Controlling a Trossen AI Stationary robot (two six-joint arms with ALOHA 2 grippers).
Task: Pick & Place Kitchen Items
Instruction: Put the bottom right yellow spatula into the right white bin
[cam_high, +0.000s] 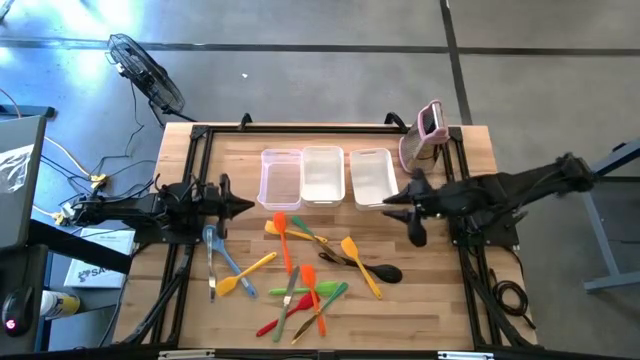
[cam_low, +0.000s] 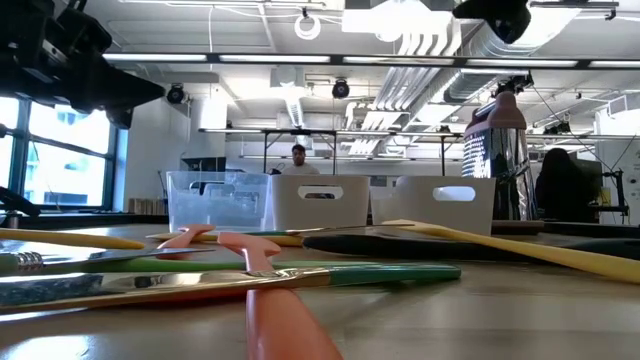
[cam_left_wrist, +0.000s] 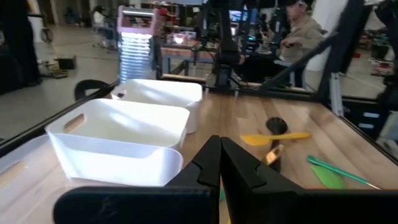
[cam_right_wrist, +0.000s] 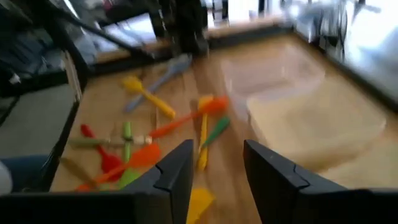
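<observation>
Utensils (cam_high: 305, 270) lie scattered over the front half of the table (cam_high: 440, 300), reaching almost up to the three tubs (cam_high: 325, 176) lined up along the back edge. Among them, an orange spatula (cam_high: 283, 240) lies nearest the tubs, a yellow one (cam_high: 360, 263) sits right of the middle, a black spoon (cam_high: 372, 268) rests just beside it, a yellow spatula (cam_high: 245, 274) and a blue-handled tool (cam_high: 218, 252) lie toward the left edge, and green and red pieces (cam_high: 300, 300) cross each other near the front edge. The left gripper (cam_high: 243, 205) hovers by the left edge, its fingers (cam_left_wrist: 214, 168) pressed together with nothing between them. The right gripper (cam_high: 392, 205) hangs beside the rightmost tub (cam_high: 372, 176) near the right edge; its fingers (cam_right_wrist: 177, 171) stand partly apart, a clear gap between them, and hold nothing. A pink-and-white gadget (cam_high: 428, 130) stands upright at the back right corner, just beyond the right arm. In the low view a person (cam_low: 297, 157) shows in the room behind the tubs.
</observation>
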